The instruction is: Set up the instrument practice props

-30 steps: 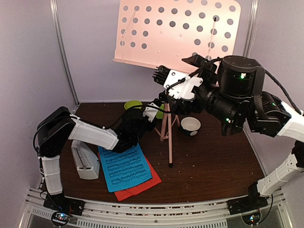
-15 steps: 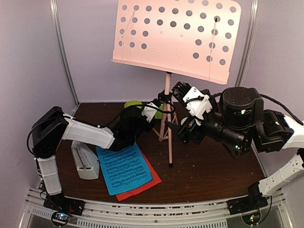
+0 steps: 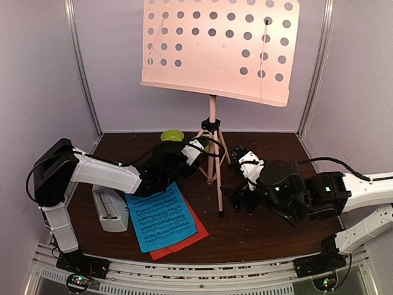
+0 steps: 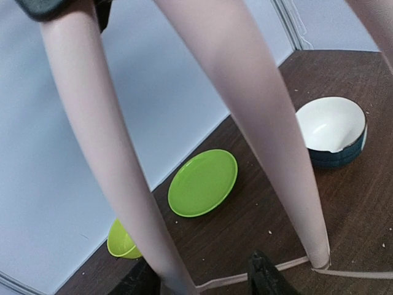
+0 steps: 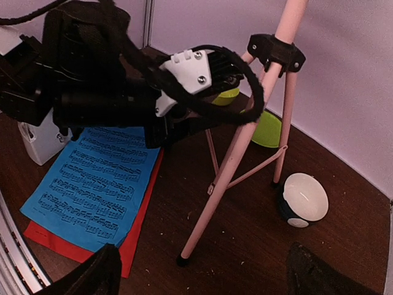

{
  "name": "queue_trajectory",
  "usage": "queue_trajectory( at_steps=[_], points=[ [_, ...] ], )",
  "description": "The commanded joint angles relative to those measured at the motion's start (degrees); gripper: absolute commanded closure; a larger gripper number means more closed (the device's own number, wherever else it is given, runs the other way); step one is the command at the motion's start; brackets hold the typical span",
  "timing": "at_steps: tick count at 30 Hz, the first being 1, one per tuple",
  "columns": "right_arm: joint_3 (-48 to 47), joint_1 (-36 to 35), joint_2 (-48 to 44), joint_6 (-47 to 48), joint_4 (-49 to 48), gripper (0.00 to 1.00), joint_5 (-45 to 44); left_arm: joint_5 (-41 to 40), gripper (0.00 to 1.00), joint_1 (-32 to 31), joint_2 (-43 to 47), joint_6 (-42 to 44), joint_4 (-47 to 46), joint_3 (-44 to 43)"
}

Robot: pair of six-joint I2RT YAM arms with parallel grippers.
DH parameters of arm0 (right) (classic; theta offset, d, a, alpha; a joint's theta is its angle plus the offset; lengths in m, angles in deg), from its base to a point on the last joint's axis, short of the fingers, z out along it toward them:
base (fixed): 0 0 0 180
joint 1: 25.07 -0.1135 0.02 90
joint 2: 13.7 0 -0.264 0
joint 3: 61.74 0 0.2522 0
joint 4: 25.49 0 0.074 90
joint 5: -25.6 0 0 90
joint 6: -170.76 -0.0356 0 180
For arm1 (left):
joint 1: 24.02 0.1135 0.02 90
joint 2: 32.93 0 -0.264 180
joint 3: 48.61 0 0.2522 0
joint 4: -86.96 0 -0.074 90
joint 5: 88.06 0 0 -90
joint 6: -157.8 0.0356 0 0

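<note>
the left pincer [image 4: 202, 279] is low at the foot of the pale pink music stand [image 3: 212, 132]. its two dark fingertips [image 4: 265, 276] are apart. one leg [image 4: 104, 153] of the tripod passes between them, close to the left tip, and there is free space to the other tip, so it is not clamped on the leg. the stand's centre pole comes down just beyond, with its lower end joined to the braces above the worktop [image 3: 276, 233]. behind the legs, near the back wall, are a green plate [image 4: 202, 182], a green bowl [image 4: 121, 241] and a small white bowl with a dark outside [image 4: 331, 129].

the right pincer [image 5: 202, 276] hangs above the worktop on the right side of the stand, with its fingers wide apart and nothing between them. it looks toward the tripod and does not touch it.

the stand is upright on its three legs at the middle back of the worktop. its perforated tray [image 3: 215, 43] is high above both arms and tilted.

the blue sheet-music page [image 3: 161, 215] lies flat at the front left of the worktop. it is on top of the red page [image 3: 196, 230], which shows only at the right and the near edge. the white metronome [image 3: 109, 209] is just beside the blue page on its left, under the left arm.
</note>
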Motion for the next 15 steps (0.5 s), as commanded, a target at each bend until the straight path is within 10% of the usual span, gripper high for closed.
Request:
queue_trajectory(
  at_steps=[1,15],
  points=[
    [4.2,3.3,0.6,-7.6,-5.6,0.08,2.1,4.6,0.46,0.7,5.0,-2.3,2.1,2.2],
    [11.5,10.8,14.8,-7.4,-27.1,0.26,11.4,25.7,0.42,8.1,10.6,-11.0,11.7,4.5]
  ],
)
